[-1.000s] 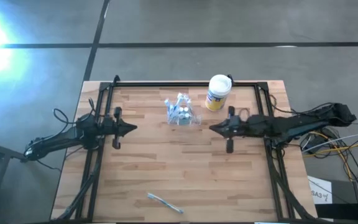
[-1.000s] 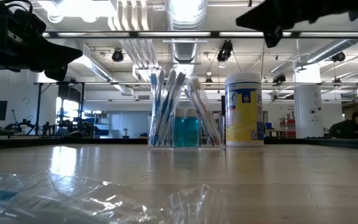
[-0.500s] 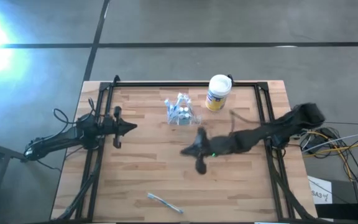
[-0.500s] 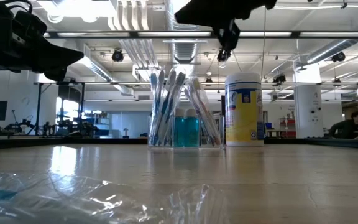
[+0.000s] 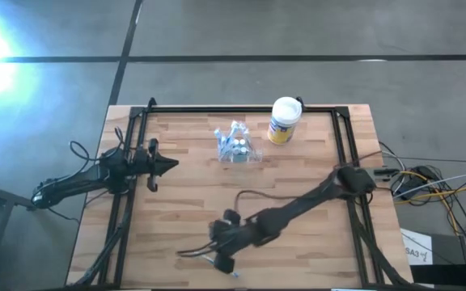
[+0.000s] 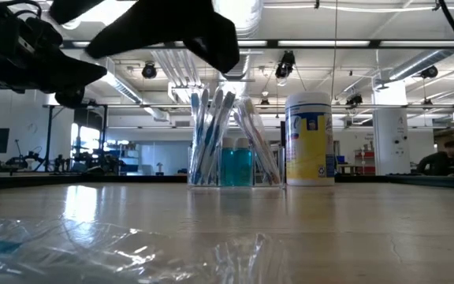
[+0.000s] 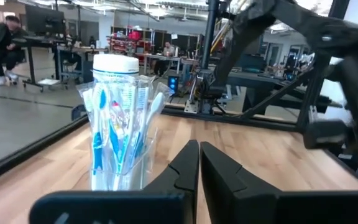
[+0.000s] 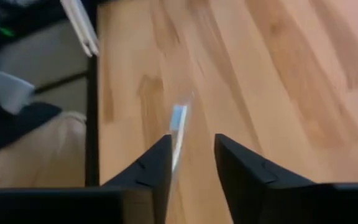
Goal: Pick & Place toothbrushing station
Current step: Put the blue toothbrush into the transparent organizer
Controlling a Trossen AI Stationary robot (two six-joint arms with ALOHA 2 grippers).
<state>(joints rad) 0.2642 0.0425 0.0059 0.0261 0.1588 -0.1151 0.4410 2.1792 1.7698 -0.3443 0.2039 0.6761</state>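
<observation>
1. Toothbrushing station (image 5: 235,145): a clear plastic holder stocked with toothbrushes, standing upright toward the far edge of the wooden table (image 5: 314,242), just beside a white-lidded, yellow-labelled canister (image 5: 282,120). Neither gripper touches it.
2. Nearest the front edge, a wrapped toothbrush (image 5: 203,257) lies flat on the boards. The right gripper (image 5: 220,252) hangs over it; its wrist view shows the fingers (image 8: 154,168) parted a little way, straddling the bluish packet (image 8: 178,127), nothing held.
3. Step in hand, as judged: reaching for the loose toothbrush, presumably to carry it to the station.
4. Next move, as judged: descend until the fingertips flank the thin packet, then close. The flat, slippery wrapper leaves little to grip.
5. Left gripper (image 5: 168,165) waits at the table's left side, fingers (image 7: 188,171) closed together, empty, pointing toward the station.
</observation>
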